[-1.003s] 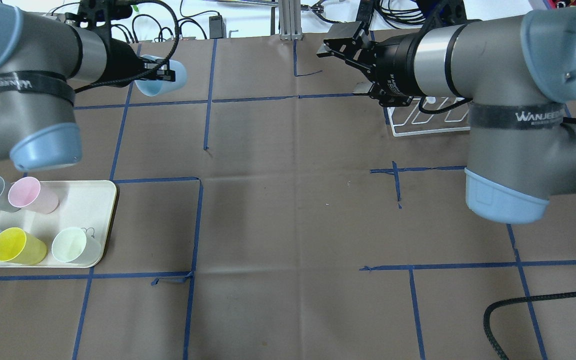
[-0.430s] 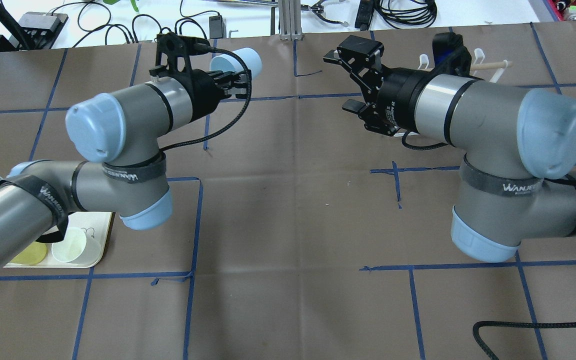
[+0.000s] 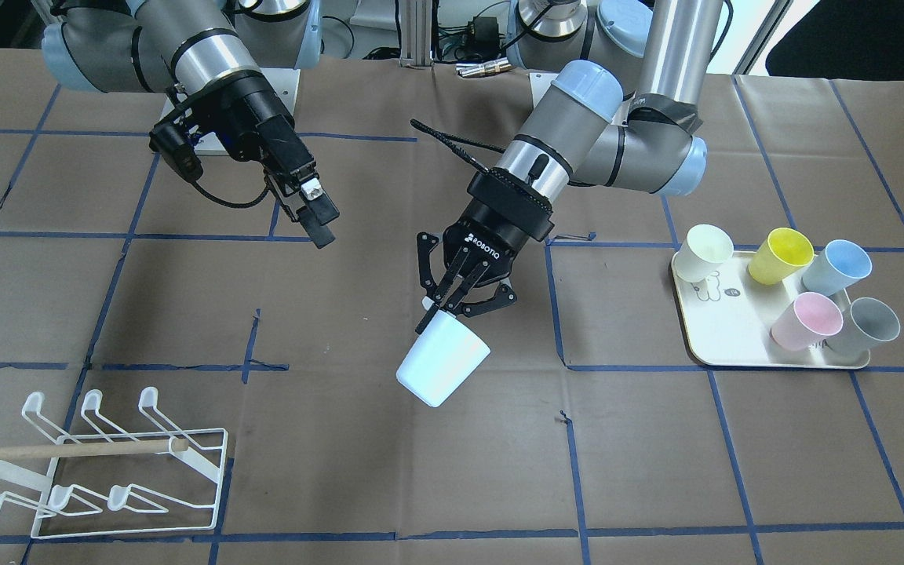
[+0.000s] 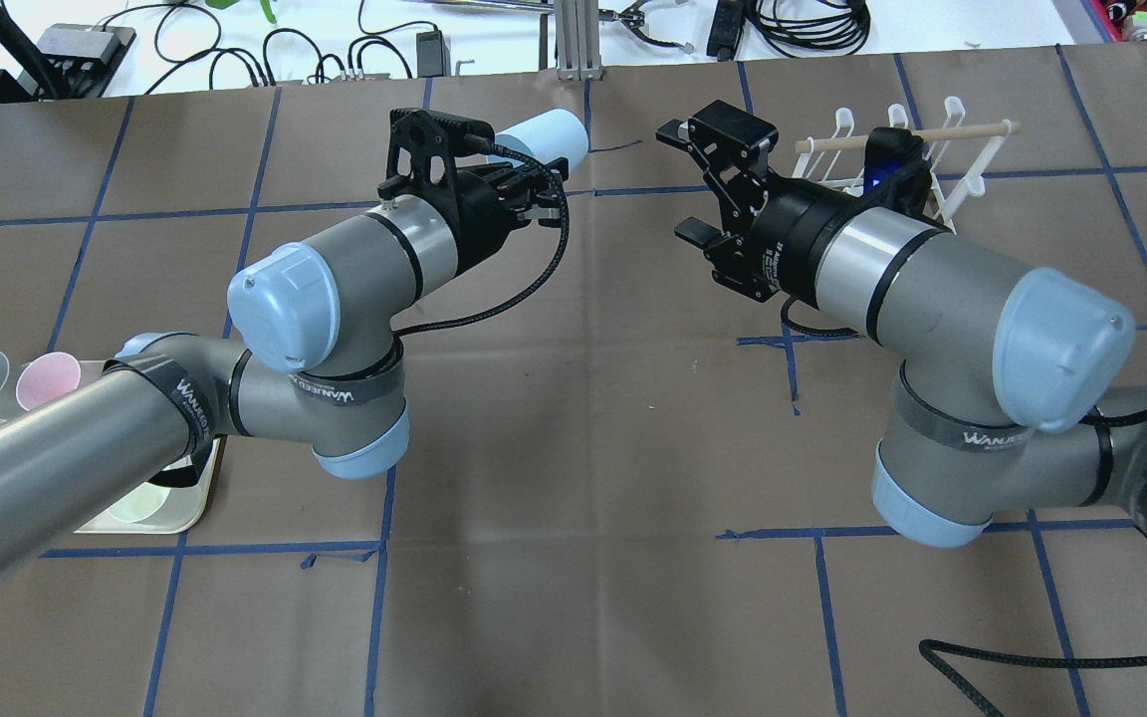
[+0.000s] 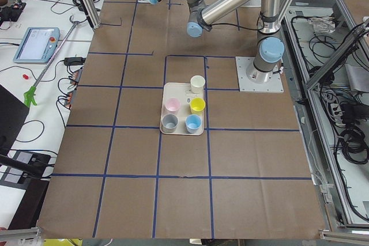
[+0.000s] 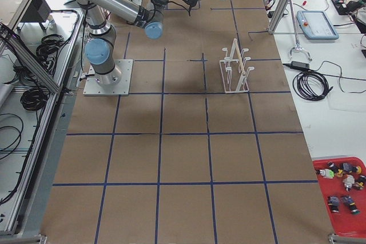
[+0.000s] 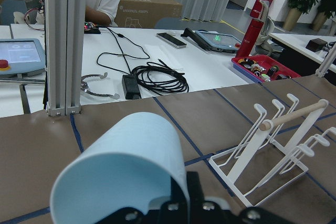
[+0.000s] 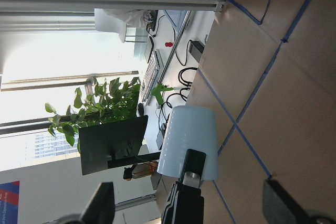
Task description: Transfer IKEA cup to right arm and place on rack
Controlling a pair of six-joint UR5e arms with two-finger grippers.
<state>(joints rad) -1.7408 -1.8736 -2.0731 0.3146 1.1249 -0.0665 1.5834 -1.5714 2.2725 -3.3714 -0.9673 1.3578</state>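
cup point(image 4: 546, 134) has swung in toward centre, clamped in my left gripper point(image 4: 537, 191); right gripper point(image 4: 685, 181) waits spread apart, handover looks close.

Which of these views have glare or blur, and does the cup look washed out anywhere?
Right wrist view: the window is blown out white, and the near fingers are blurred. Front-facing view: the cup looks nearly white, while the left wrist view shows it pale blue. Overhead view: sharp and evenly lit.
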